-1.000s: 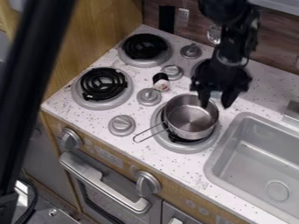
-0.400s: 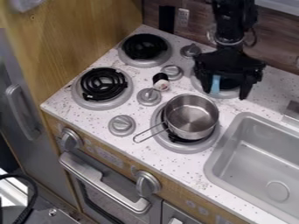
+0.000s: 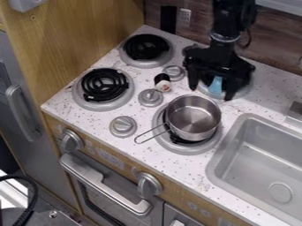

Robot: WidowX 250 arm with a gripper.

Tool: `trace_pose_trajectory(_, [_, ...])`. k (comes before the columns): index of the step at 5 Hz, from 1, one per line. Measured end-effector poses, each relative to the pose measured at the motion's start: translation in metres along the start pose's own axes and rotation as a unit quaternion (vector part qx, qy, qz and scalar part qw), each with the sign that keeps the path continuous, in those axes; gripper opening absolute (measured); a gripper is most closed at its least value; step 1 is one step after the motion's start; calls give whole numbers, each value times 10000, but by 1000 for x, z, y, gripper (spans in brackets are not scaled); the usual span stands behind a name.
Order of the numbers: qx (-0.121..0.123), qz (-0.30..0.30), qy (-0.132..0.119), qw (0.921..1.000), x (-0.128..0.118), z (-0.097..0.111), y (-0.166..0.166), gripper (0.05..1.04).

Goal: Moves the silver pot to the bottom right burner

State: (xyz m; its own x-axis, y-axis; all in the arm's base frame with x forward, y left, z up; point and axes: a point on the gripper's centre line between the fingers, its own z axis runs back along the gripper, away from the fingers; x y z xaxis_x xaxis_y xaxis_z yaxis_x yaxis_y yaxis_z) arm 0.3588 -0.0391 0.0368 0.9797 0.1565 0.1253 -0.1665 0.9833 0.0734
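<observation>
The robot arm [image 3: 232, 17] is black throughout its visible length, built of chunky, rounded segments. A narrow greyish band [image 3: 225, 38] rings it just above the gripper [image 3: 211, 91], and a thin dark cable [image 3: 249, 40] bows out in a loop beside that joint. The gripper is black too, with a broad, blocky body, uneven stepped edges and two dark fingers [image 3: 193, 79], thick and tapering toward their tips. Between them shows a light blue patch [image 3: 216, 85], its exact part unclear. Screws and small markings are too small to make out.

arm [image 3: 233, 20]: top edge, right of centre | hand [image 3: 210, 92]: pointing down | fingers [image 3: 193, 80]: apart
</observation>
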Motion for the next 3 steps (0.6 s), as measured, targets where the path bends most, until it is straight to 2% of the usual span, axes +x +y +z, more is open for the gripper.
trace_pose_trajectory(1, [1049,-12,173,9943,-4,7,18,999])
trace_pose_trajectory(2, [1151,-140,163,9931,-6,7,13,999])
trace_pose_trajectory(3, [1154,-142,170,9931,-6,7,13,999])
